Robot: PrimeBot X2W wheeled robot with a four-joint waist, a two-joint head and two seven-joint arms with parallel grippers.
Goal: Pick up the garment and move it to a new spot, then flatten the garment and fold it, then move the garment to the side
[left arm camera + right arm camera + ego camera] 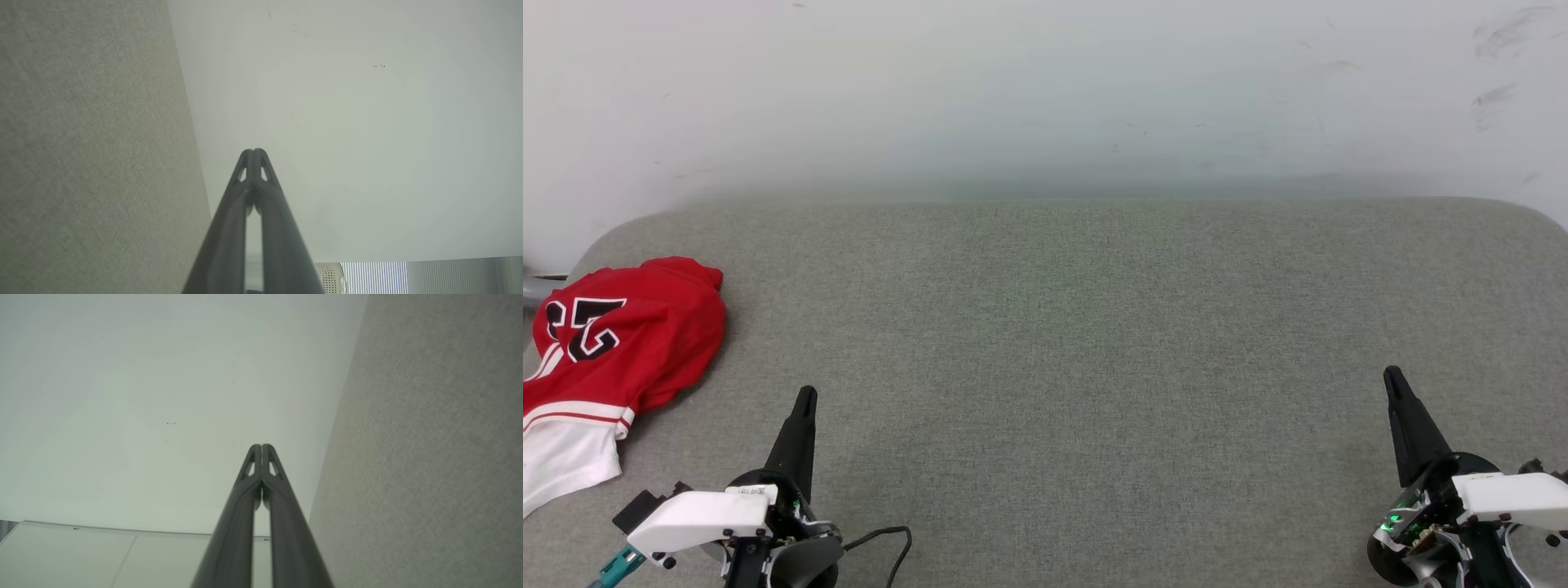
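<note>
Near edge, lower left of frame: left hand (805, 398), two dark fingers pressed together, nothing between them. A thin black cable (894, 541) loops just beside its wrist. Lower right: right hand (1393, 377), also closed and empty. Both wrist views confirm it, with the fingertips meeting in each.

Mid-left: the shirt (621, 343) lies bunched in a heap at the left end of the bench (1094, 343). Red body up, black numbers showing, white sleeve trailing toward the lower left corner. Part of it runs past the frame's left edge. It is near the left hand, not touching it, and well apart from the right hand. Pickup not yet begun.

Risks, as I judge them:
- Heap is crumpled, so a pinch may take several layers or only a loose fold, and the shirt would then lift twisted.
- It lies at the bench's end, so a sideways drag could pull it off the edge.
- Both hands must open first; a closed hand would only push the cloth.
- The cable could catch on a reach to the left.

Surface: grey woven fabric, rounded far corners, flat, bare across the middle and right, so there is plenty of room to spread.

Beyond: pale wall (1045, 98), lightly scuffed at the upper right.
</note>
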